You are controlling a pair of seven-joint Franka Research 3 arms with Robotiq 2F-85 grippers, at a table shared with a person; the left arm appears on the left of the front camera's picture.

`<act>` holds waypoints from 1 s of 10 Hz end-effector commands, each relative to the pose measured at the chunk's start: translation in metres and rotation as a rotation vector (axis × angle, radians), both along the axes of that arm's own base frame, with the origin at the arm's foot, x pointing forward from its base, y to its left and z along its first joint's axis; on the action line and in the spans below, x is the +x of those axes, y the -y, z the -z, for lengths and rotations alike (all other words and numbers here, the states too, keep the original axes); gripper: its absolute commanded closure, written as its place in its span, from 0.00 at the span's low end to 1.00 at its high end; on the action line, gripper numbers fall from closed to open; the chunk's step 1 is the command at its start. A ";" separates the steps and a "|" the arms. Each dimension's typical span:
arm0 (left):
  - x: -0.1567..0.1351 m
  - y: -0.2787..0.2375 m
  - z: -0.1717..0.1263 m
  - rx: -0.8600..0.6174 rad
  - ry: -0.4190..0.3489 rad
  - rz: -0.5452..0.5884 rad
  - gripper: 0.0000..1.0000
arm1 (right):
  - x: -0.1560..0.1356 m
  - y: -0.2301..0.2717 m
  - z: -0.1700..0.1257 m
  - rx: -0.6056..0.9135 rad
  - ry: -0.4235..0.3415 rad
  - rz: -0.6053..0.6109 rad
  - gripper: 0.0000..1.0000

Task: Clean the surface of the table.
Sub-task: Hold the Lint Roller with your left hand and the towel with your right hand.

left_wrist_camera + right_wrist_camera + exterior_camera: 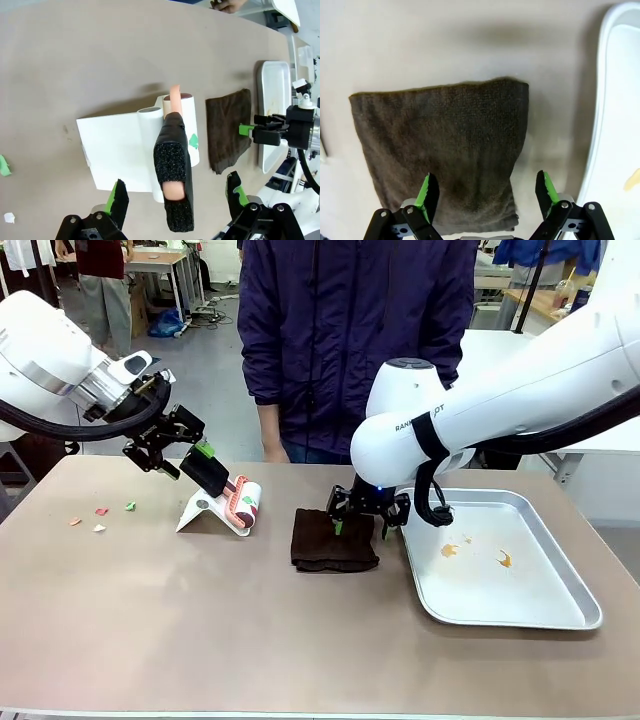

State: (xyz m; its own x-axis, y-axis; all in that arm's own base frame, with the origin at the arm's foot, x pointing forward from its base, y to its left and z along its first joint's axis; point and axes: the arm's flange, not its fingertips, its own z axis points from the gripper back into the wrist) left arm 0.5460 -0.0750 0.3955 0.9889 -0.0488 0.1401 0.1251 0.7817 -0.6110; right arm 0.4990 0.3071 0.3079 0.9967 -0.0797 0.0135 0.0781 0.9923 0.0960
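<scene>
the wide matte taupe-brown counter (200, 640) with rounded corners is seen spanning the front view, its near stretch bare. on its right side a silver metal tray (500, 602) is laid flat, with a few orange scraps (450, 550) lying in it. just left of the tray, apart from its rim, a folded dark brown cloth (325, 552) is spread on the counter. the right end effector (362, 528) is held low over the far edge of that cloth, pointing down; its fingers (427, 192) are spread apart, one above the cloth and the other above bare counter between cloth and tray. whether the pads touch the cloth cannot be told.

further left, a lint roller (245, 505) with a white roll is propped on a white plastic stand (205, 512). its black foam handle (172, 165) is straddled by the left end effector (176, 192), whose green-padded fingers are parted wide on either side, with gaps left to the handle. near the counter's left edge, small paper scraps (101, 512) in orange, red, green and white are scattered. at the far side, a person in a dark navy jacket (350, 330) is seen standing against the counter.
</scene>
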 end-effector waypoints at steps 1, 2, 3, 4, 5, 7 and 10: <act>0.002 0.002 0.000 -0.029 0.015 0.008 0.00 | 0.006 -0.009 -0.001 -0.030 -0.001 0.060 0.00; 0.002 0.002 0.000 -0.028 0.011 0.011 0.00 | 0.006 -0.008 -0.001 -0.022 -0.008 0.076 0.00; 0.001 0.003 0.001 -0.026 0.005 0.016 0.00 | 0.006 -0.007 0.001 -0.034 -0.016 0.090 0.00; 0.001 0.003 0.003 -0.027 0.000 0.020 0.00 | 0.006 -0.006 0.002 -0.031 -0.020 0.086 0.00; 0.001 0.004 0.003 -0.026 0.000 0.021 0.00 | 0.006 -0.006 0.002 -0.016 -0.031 0.076 0.00; 0.001 0.002 0.002 -0.036 0.018 0.019 0.60 | 0.005 -0.005 0.003 0.031 -0.066 0.054 0.59; 0.001 0.002 0.002 -0.033 0.028 0.021 1.00 | 0.005 -0.007 0.009 0.031 -0.079 0.056 1.00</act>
State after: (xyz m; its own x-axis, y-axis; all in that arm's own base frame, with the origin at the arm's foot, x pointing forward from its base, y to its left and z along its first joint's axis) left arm 0.5461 -0.0773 0.3931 0.9879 -0.0601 0.1429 0.1361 0.7778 -0.6136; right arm 0.5004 0.3092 0.3040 0.9874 -0.1528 -0.0409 0.1563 0.9823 0.1033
